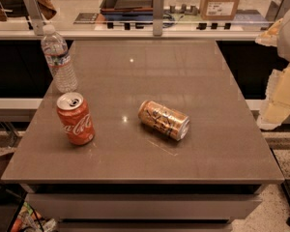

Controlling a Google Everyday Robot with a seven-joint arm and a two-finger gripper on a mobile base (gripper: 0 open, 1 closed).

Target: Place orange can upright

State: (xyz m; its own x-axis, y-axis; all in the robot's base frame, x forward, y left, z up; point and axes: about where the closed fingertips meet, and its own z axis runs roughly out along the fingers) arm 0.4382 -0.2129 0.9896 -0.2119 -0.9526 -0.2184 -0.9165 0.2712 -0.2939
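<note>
The orange can (pixel 164 120) is seen lying on its side, near the middle of the counter (pixel 193 76), its long axis running slantwise and one silver end turned toward the near right. It is judged to be light, with thin metal walls that may dent if squeezed hard. The smooth round body is likely slippery, and it can roll away if nudged off-centre. A hold across the middle of the cylinder, square to its axis, is judged best, so that the can may be swung up onto its flat end.

Well to the left of the orange can, a red Coca-Cola can (pixel 76 118) is standing upright. Farther back and left of the orange can, a clear water bottle (pixel 59 58) is standing by the counter's edge.

Far to the right of the orange can, beyond the counter's edge, the pale end effector (pixel 274 105) is held off the surface, grasping nothing that can be made out. It is fully open.
</note>
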